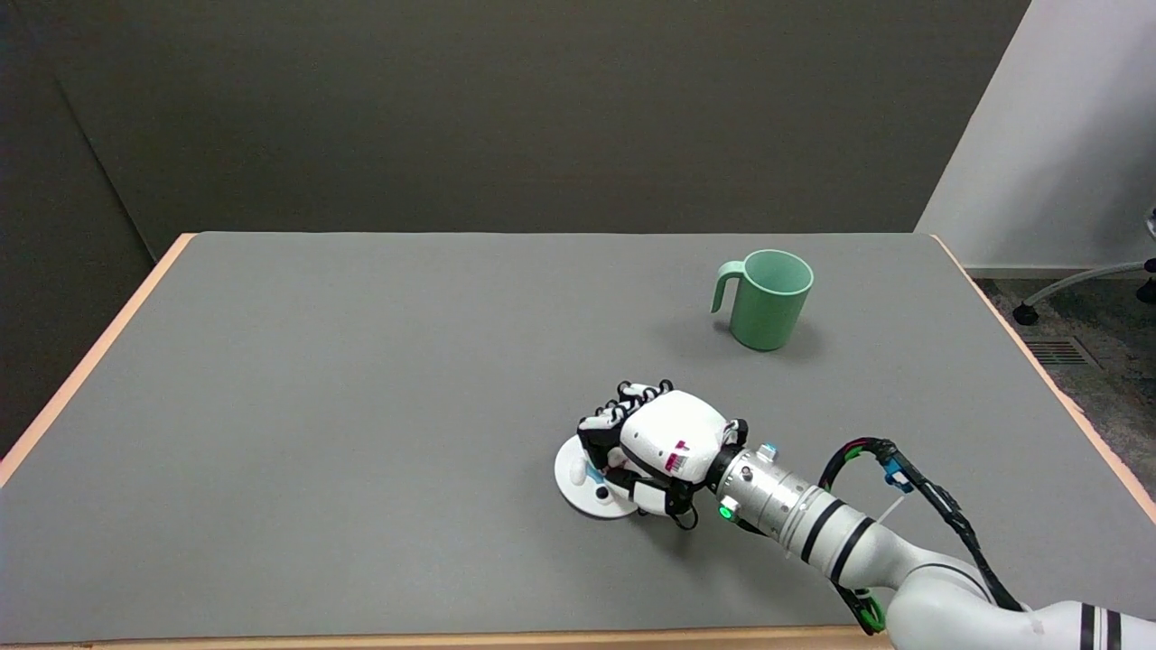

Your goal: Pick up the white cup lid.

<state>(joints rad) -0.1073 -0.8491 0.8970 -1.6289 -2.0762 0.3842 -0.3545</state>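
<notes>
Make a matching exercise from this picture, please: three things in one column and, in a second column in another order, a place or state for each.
Things:
1. white lid
2. green mug
3. right hand

Places or states:
A. stands upright, far right part of the table, handle pointing left
B. lies flat on the table near the front edge
C. set over the lid's right side, fingers curled onto it

Right pairs: 1-B, 2-A, 3-C
</notes>
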